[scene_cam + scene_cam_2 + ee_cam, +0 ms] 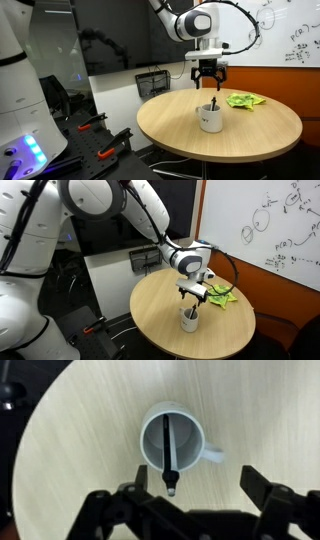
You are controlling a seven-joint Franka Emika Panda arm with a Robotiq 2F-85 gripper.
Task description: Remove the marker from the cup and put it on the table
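A Robotiq gripper hangs directly above a white cup on a round wooden table, jaws spread wide, holding nothing. The black marker stands inside the cup, leaning on its rim. A green cloth lies near the cup.

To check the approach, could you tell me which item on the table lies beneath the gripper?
The white cup holding the black marker: the gripper hangs above it, while the green object lies off to one side.
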